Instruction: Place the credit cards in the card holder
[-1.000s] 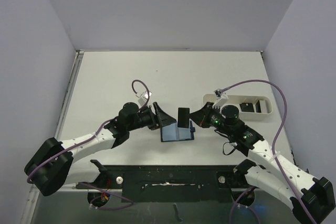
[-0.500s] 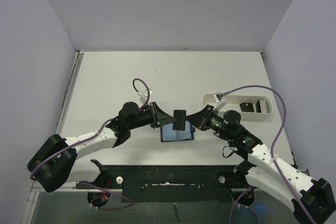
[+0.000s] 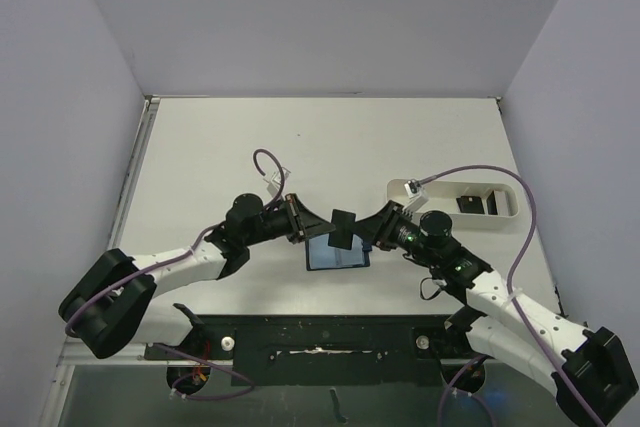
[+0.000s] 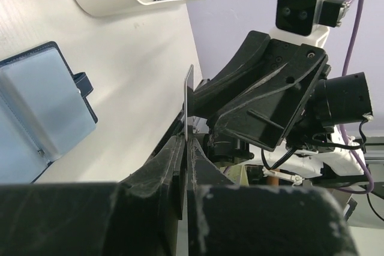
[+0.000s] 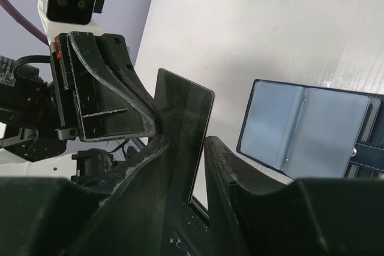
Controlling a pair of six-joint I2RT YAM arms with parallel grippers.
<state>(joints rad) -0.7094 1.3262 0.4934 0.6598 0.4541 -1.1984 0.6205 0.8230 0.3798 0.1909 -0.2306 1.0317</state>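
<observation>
I see 1 dark grey flat credit card held face up, with its long axis running from 12 to 6 o'clock. It sits just over the 12 o'clock edge of the open navy blue folding card holder. The left gripper is clamped on the card. The right gripper fingers stand slightly apart around it. The card face is too dark to read.

A dark card at the open card holder's far edge

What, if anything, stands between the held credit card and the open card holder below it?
Nothing visible does: the credit card, pinched by the left tool, hangs over the open card holder, whose pockets lie bare. The right tool flanks the card's other side.
</observation>
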